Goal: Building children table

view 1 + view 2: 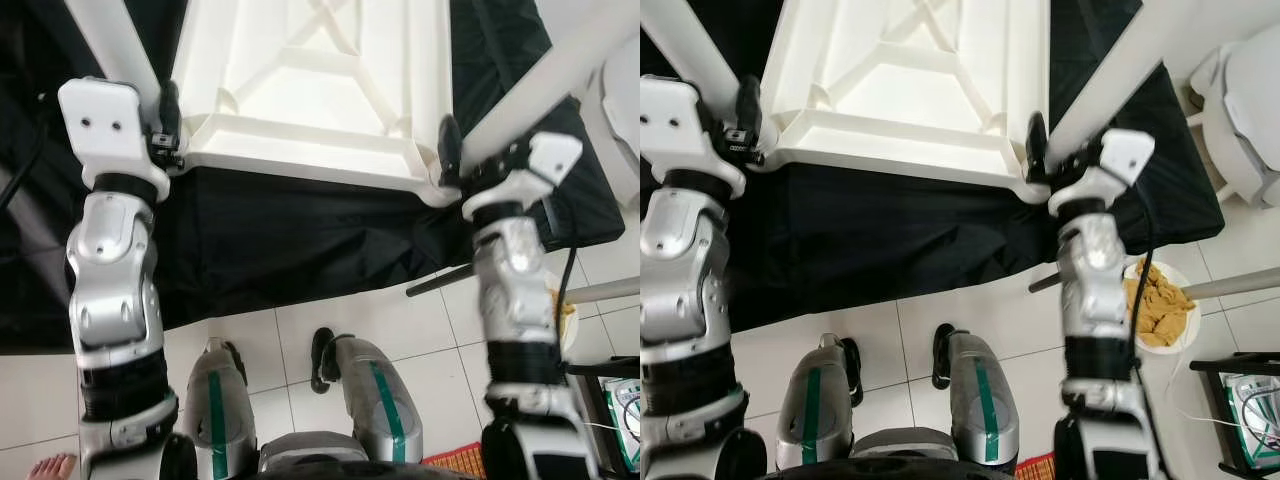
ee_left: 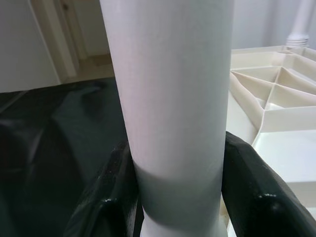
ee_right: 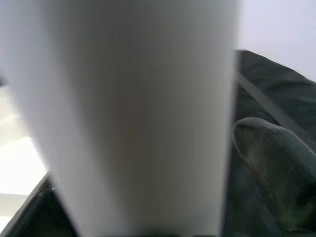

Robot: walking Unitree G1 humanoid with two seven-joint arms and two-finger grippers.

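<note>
Both grippers clamp the legs of an upturned white plastic children's table [image 1: 320, 90].
It lies on a black cloth [image 1: 290, 240]; the left gripper [image 2: 173, 197] fingers squeeze the near-left white cylindrical leg [image 2: 170, 98], the right gripper [image 1: 448, 150] fingers squeeze the near-right leg [image 1: 540, 85], both at their bases.

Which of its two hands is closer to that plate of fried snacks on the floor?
Right. The right gripper clamps a white table leg above the plate; the left gripper holds the leg at the tabletop's near-left corner.
</note>
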